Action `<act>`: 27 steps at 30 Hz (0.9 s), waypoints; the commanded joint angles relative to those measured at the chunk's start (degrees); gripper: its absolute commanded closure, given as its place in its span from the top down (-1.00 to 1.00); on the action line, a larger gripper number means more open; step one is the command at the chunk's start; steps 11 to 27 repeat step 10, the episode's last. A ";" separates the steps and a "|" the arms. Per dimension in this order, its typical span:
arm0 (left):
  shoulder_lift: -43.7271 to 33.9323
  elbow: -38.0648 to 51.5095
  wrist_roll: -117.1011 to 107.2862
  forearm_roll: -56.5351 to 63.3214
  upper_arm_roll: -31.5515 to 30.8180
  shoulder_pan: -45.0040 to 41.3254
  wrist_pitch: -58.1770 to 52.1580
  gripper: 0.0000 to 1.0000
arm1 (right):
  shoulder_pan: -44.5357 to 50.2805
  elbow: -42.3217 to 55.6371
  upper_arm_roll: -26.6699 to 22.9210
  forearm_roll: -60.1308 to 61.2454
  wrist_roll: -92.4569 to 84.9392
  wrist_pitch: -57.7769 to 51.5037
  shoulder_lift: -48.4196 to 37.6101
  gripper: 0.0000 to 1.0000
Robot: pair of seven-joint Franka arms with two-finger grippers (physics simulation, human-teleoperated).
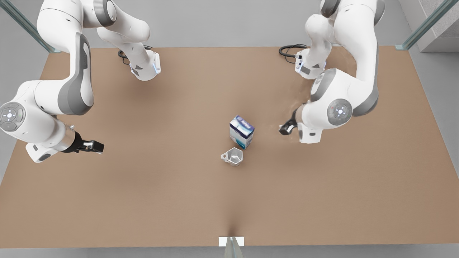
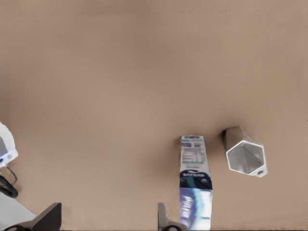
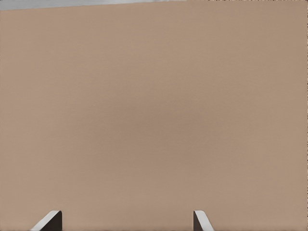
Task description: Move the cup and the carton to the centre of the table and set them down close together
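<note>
left arm: folded at the elbow, wrist low, on the front view's right of the carton (image 1: 241, 132)
left gripper (image 1: 285, 128): just beside the carton, pointed its way, fingers (image 2: 49, 217) spread wide, nothing between them
right arm: elbow bent, forearm reaching toward the carton but well apart from it, just waiting
right gripper (image 1: 96, 146): far off on the carton's other side, fingers (image 3: 199, 220) apart, holding nothing

Even, soft overhead light; faint shadows.
</note>
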 commanded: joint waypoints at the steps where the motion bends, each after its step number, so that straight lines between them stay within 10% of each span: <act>1: -0.09 1.21 24.09 12.60 0.03 2.56 -0.95 1.00 | 0.01 0.00 -0.05 0.00 0.00 0.00 0.00 1.00; 3: -1.32 2.71 56.65 17.45 0.03 13.82 0.98 1.00 | 0.01 0.00 -0.05 0.00 0.00 0.00 0.00 1.00; 27: -3.44 -1.34 56.03 20.97 -0.67 13.29 7.40 1.00 | -0.08 1.32 -0.14 -0.18 0.00 0.00 1.05 1.00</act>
